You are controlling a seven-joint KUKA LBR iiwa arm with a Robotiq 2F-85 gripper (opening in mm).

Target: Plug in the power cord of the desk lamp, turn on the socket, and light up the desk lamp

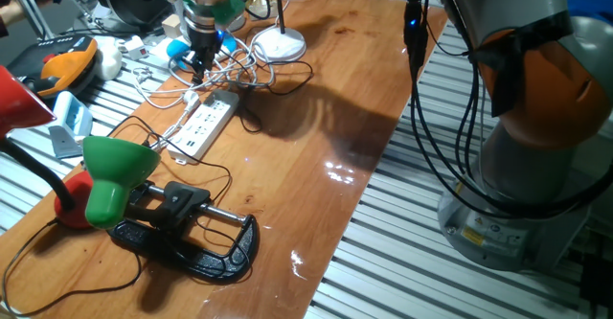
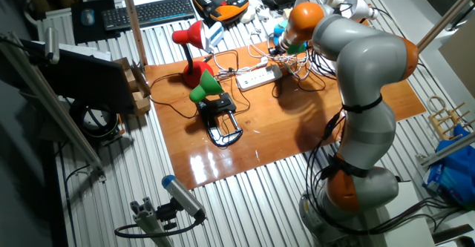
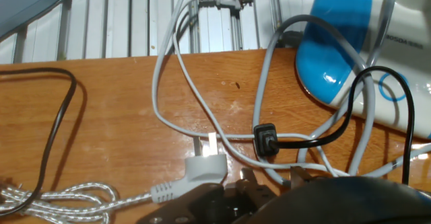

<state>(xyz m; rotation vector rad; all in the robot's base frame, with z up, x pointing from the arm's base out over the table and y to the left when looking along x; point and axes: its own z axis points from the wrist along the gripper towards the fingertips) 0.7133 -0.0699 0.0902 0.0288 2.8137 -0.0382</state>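
One hand (image 1: 199, 67) is hovering low over the tangle of cords at the far end of the tabletop (image 1: 316, 118); fingers look slightly apart w/ a plug between them. Power cord (image 3: 316, 140) is lying in loops just below it, its plug (image 3: 264, 141) held in the fingers. Socket (image 1: 204, 126) is sitting near the hand, desk lamp (image 1: 279, 43) standing just beyond.

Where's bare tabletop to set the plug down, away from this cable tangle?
Bare wood runs from the power strip and the black clamp to the table's robot-side edge. It is crowded under the gripper, where white cables and power cord overlap beside the desk lamp.
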